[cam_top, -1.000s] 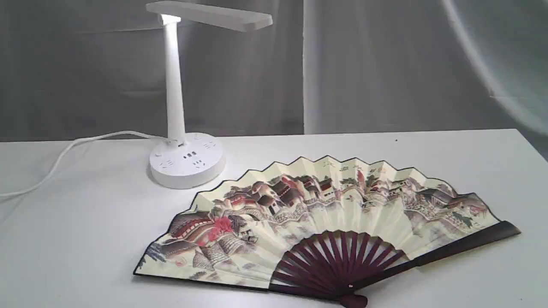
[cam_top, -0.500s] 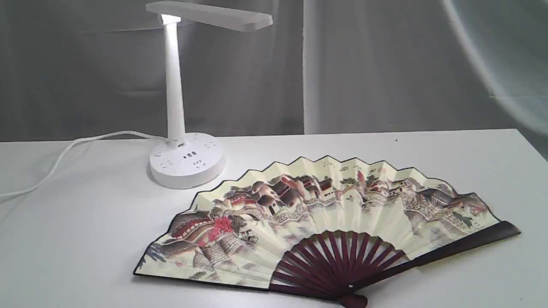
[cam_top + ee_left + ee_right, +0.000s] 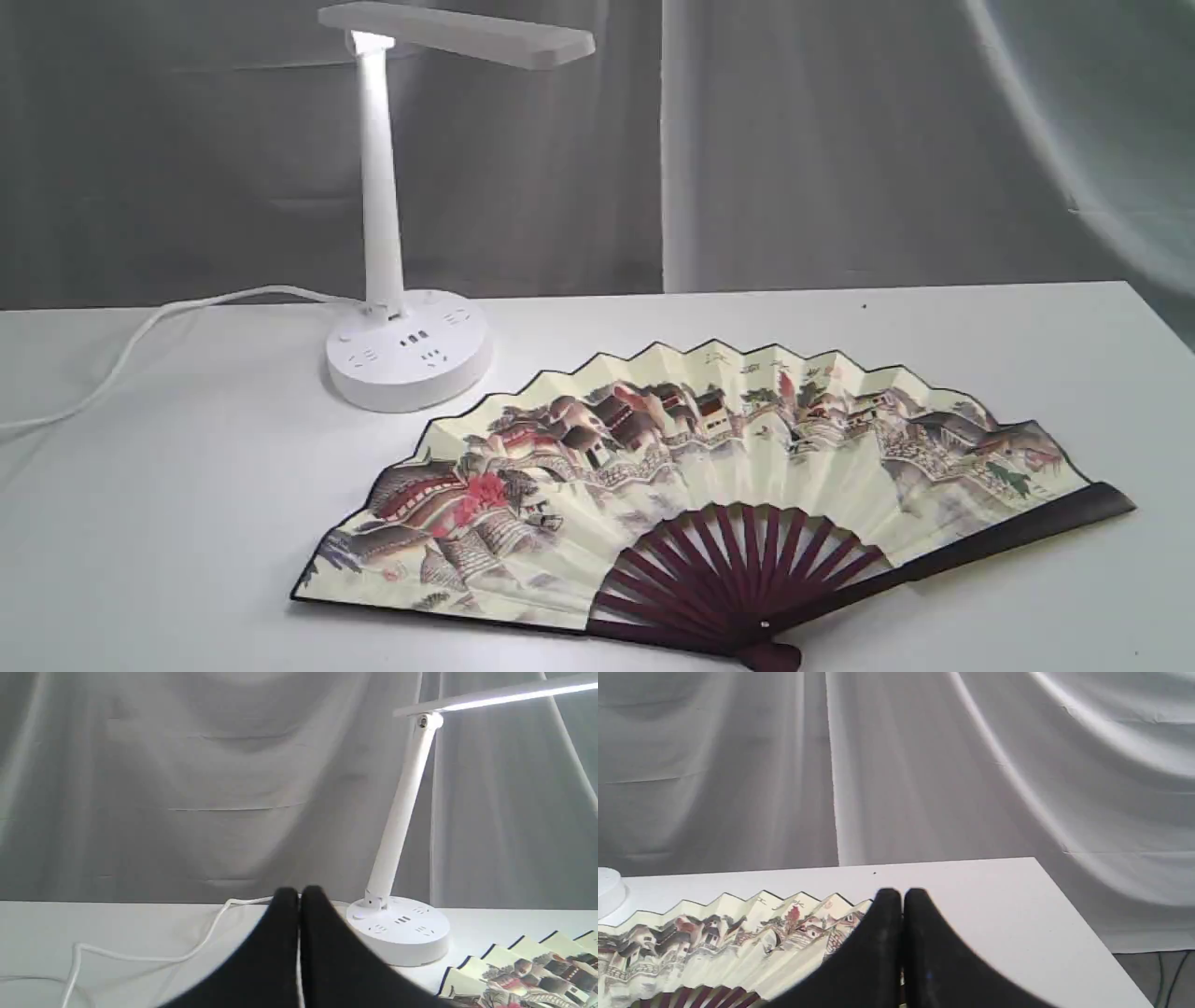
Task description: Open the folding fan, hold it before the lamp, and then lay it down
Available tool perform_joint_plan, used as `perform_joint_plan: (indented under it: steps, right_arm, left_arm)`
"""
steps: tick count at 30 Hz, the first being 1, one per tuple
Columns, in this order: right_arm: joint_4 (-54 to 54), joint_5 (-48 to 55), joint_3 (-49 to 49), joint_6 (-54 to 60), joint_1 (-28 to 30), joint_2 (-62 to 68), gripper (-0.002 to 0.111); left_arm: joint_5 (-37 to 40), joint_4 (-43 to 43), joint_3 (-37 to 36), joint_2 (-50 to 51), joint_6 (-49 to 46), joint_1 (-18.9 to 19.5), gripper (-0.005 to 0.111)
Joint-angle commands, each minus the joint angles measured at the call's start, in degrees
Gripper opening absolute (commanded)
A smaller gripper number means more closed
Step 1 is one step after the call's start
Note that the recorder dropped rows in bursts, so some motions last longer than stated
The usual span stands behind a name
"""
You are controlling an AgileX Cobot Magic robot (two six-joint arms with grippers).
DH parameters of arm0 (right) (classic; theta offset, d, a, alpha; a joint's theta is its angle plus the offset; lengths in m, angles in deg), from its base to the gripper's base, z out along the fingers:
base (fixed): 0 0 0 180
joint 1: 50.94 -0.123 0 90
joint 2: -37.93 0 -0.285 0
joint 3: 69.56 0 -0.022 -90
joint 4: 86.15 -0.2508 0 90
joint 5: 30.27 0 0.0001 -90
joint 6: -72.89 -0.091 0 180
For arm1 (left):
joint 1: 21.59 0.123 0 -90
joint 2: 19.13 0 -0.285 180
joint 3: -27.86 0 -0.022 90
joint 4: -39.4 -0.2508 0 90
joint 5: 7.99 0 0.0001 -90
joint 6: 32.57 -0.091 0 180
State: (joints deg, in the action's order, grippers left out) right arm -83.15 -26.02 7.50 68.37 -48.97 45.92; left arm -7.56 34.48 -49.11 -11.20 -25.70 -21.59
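The folding fan [image 3: 709,476] lies spread open and flat on the white table [image 3: 168,523], pleated cream paper painted with a village, maroon ribs meeting at the pivot near the front edge. The white lamp [image 3: 383,215] stands lit behind its left end, round base [image 3: 408,350] close to the paper's edge. Neither gripper shows in the exterior view. In the left wrist view my left gripper [image 3: 299,895] is shut and empty, with the lamp [image 3: 402,812] and a corner of the fan [image 3: 523,970] beyond it. My right gripper [image 3: 902,896] is shut and empty in front of the fan [image 3: 714,933].
The lamp's white cord [image 3: 140,336] trails left across the table from the base. Grey drapes [image 3: 840,140] hang behind the table. The table's right edge [image 3: 1078,924] drops off near my right gripper.
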Motion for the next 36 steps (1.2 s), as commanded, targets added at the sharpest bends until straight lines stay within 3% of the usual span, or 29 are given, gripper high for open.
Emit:
perform_joint_plan:
  steps: [1,11,36]
  right_arm:
    - [-1.15,0.27,0.16,-0.25,-0.25,-0.21,0.0]
    - [-0.79,8.41,0.16,-0.25,-0.25,-0.21,0.0]
    - [-0.96,8.4,0.16,-0.17,-0.25,-0.21,0.0]
  left_arm:
    - [-0.13,0.07,-0.25,-0.14,0.54,0.0,0.0]
    - [11.54,0.07,-0.25,-0.14,0.54,0.0,0.0]
    - [11.41,0.07,-0.25,-0.14,0.53,0.0,0.0]
